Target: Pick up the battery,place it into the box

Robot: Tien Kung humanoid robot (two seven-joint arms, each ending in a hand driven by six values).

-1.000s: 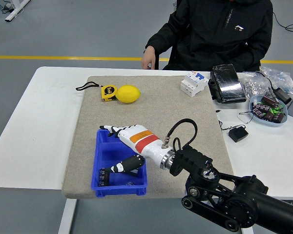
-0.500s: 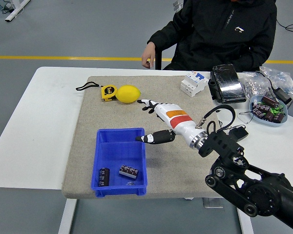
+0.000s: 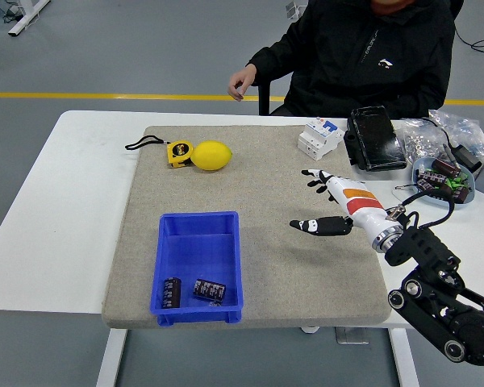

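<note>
Two dark cylindrical batteries (image 3: 172,292) (image 3: 209,289) lie in the near end of the blue box (image 3: 198,233), which sits on the grey mat. My right hand (image 3: 323,203), white with an orange and red band, hovers over the mat to the right of the box. Its fingers are spread and hold nothing. The left arm is out of view.
A yellow lemon (image 3: 212,156) and a yellow tape measure (image 3: 178,153) lie at the mat's far left. A white breaker (image 3: 320,137), a black pack (image 3: 374,139), a bowl of batteries (image 3: 444,181) and a charger sit at the right. A person in black sits at the far side, one hand (image 3: 242,82) raised.
My right hand has let go of a battery in the box and drawn back to the right, away from the box. The person's hand lifted off the table edge.
</note>
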